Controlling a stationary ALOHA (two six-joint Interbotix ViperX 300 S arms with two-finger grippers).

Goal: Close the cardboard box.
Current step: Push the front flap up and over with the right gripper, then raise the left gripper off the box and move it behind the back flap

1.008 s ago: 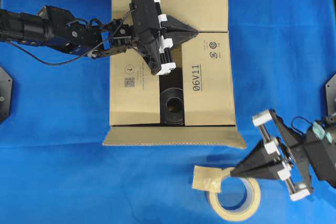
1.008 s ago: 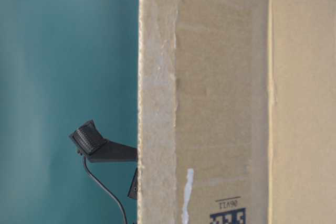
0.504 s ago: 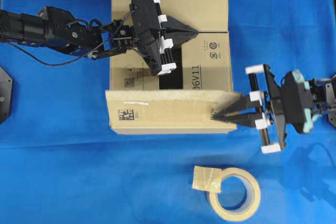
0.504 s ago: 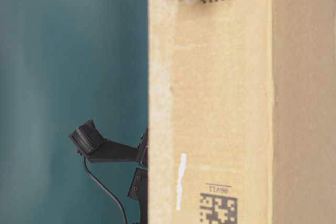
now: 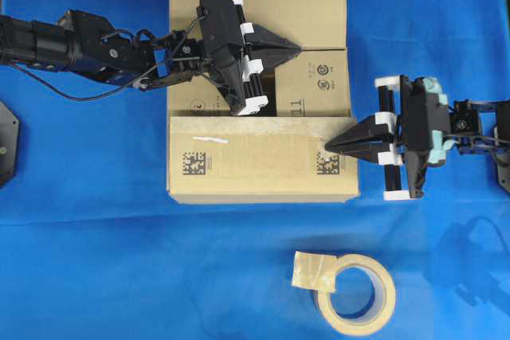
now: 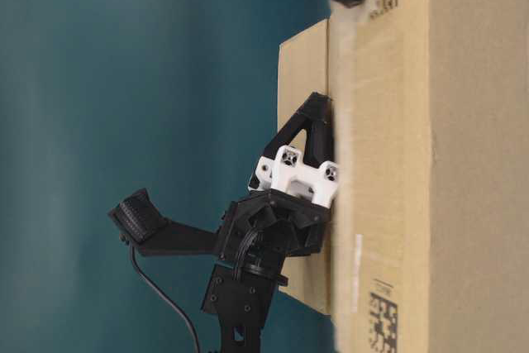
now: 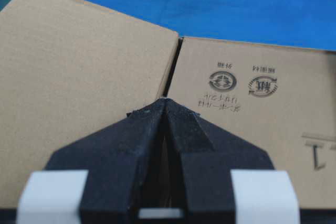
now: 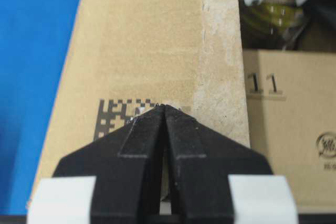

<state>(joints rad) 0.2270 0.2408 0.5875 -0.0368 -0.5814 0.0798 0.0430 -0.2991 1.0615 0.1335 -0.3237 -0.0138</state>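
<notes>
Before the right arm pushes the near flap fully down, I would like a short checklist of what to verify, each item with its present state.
1. Near flap folded over the cardboard box: ok, it lies across the opening.
2. Right gripper tip on that flap: ok, closed tips rest beside the printed code.
3. Left gripper holding the side flaps down: ok, closed tip sits where the right one meets the far flap.
4. Left gripper free of the near flap's path: ok, its body sits just past the flap's edge.
5. Flap fully flat: cannot tell.
6. Tape roll out of the way: ok, on the cloth, apart from the box.
</notes>
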